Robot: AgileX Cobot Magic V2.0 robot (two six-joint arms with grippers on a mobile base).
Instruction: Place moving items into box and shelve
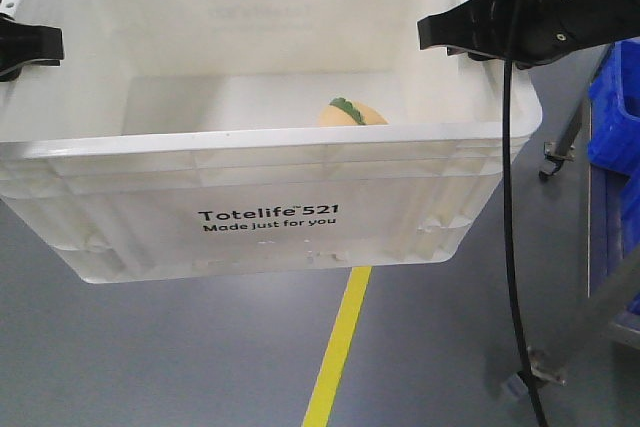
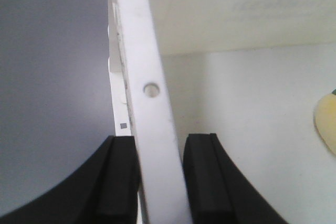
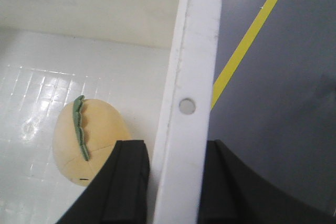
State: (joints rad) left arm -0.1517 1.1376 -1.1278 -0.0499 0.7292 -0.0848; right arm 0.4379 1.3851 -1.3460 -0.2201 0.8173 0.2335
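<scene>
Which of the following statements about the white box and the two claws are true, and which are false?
1. The left claw is shut on the rim of the box. True.
2. The box is empty. False: one plush toy, yellow-orange with a green leaf, lies on its bottom.
3. The right claw holds the plush toy. False: it is shut on the opposite rim of the box, and the toy lies loose beside its inner finger.
4. A yellow line runs along the grey floor. True.
</scene>
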